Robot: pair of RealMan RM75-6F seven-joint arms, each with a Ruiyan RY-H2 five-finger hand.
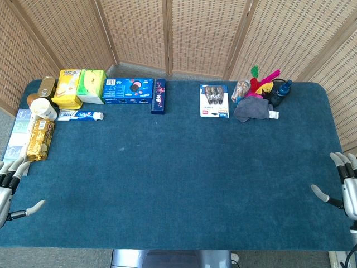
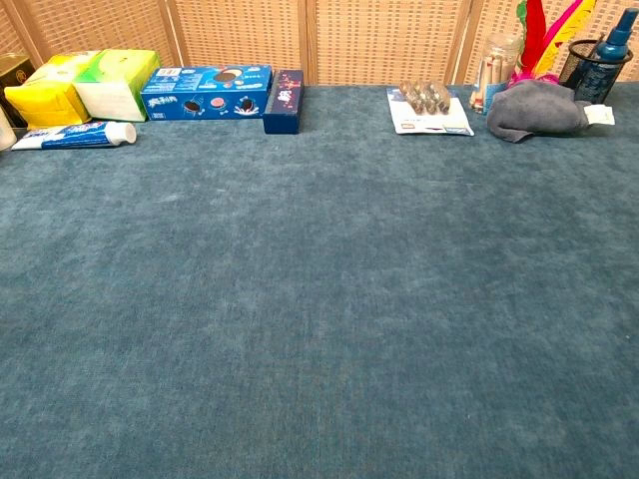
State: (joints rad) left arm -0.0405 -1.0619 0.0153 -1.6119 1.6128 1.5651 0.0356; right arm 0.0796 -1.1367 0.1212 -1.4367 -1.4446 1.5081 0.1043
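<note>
Blue-carpeted table (image 1: 178, 167), woven screen (image 1: 195, 33), perhaps daylight

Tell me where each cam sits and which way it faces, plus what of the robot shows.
Head view: high above the near edge, looking steeply down on the blue table; left hand and right hand show at the side edges, holding nothing.
Chest view: low at the near edge, looking across the table toward the wicker screen; no part of the robot shows.
Shared: cookie box, toothpaste, grey cloth.
</note>
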